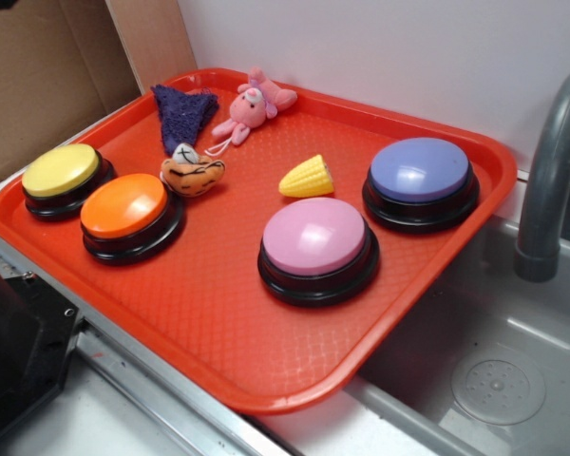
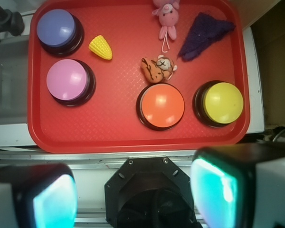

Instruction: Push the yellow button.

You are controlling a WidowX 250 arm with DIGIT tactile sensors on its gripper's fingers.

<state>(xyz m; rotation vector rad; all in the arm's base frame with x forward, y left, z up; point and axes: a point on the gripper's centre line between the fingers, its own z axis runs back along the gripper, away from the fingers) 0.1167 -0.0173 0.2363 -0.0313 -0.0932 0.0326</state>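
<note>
The gripper (image 2: 133,190) fills the bottom of the wrist view, its 2 pale fingers (image 2: 52,199) spread wide with nothing between them, hanging high above the near edge of the tray and well apart from every button.

The yellow button (image 2: 223,102) sits at the lower right of the tray in the wrist view, and at the far left in the exterior view (image 1: 62,172): a round, flat-domed mustard cap on a black circular base. Just beside it is the orange button (image 2: 161,105), with a small tan plush toy (image 2: 157,68) touching its rim. A purple knitted cloth (image 2: 204,33) and a pink plush pig (image 2: 165,16) lie near the tray's far edge.

The red tray (image 2: 118,128) is plastic with a fine pebbled texture and rounded corners. It also holds a yellow toy corn (image 2: 100,47), a pink button (image 2: 68,80) and a blue-violet button (image 2: 57,27). In the exterior view a grey faucet (image 1: 551,171) rises over a metal sink (image 1: 494,380) at the right, a white wall behind.
</note>
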